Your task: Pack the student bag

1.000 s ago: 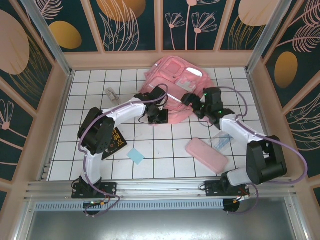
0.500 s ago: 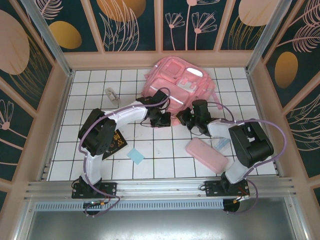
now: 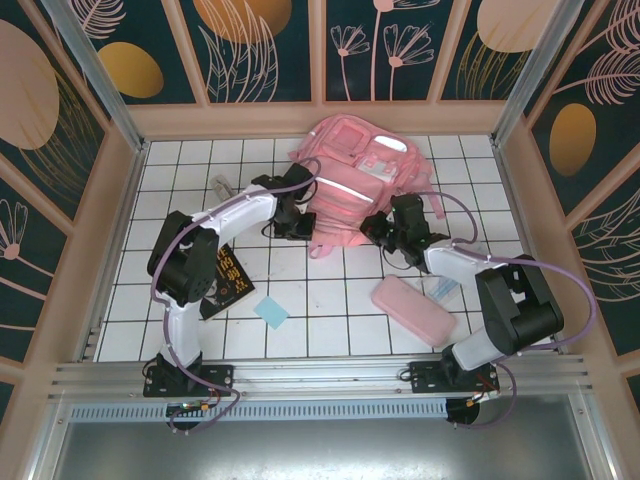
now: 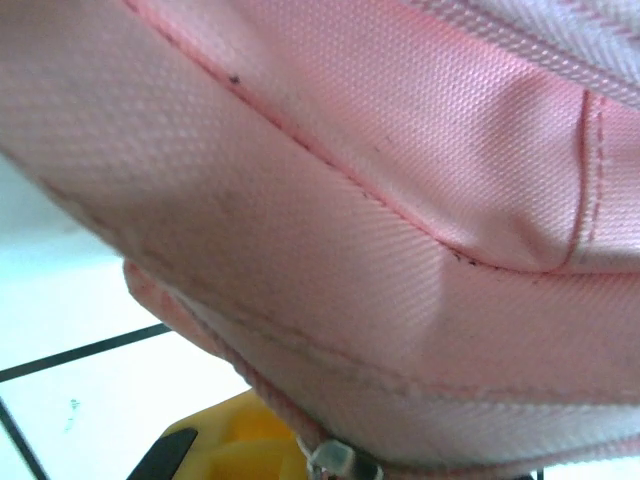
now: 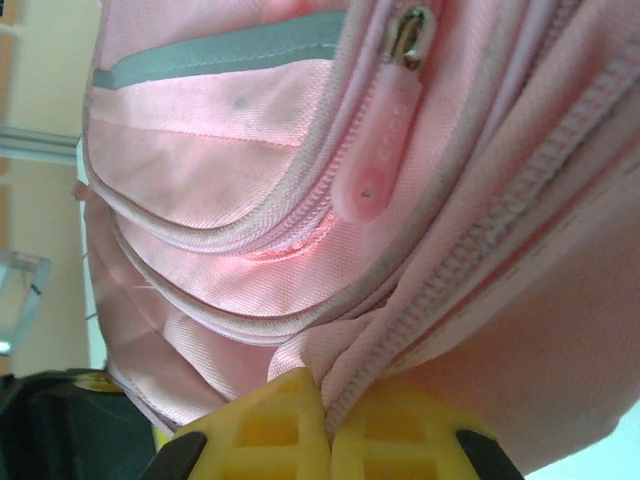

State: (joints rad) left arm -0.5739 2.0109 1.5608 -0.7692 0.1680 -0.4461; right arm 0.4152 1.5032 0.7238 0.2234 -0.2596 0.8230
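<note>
Pink fabric backpack (image 3: 358, 180), far edge of table (image 3: 320, 300) — flat pink pencil case (image 3: 413, 309) unpacked | right gripper (image 5: 328, 430) pinches zip seam | left gripper (image 3: 303, 212): we cannot tell

The white tiled table (image 3: 330, 310) carries 6 things. A pink backpack (image 3: 360, 170) lies at the far middle. A flat pink pencil case (image 3: 413, 309) lies near right, with a clear plastic piece (image 3: 443, 284) just beside it. A blue square (image 3: 270, 313) and a black booklet (image 3: 232, 278) lie near left. A small grey object (image 3: 222, 186) lies far left.
</note>
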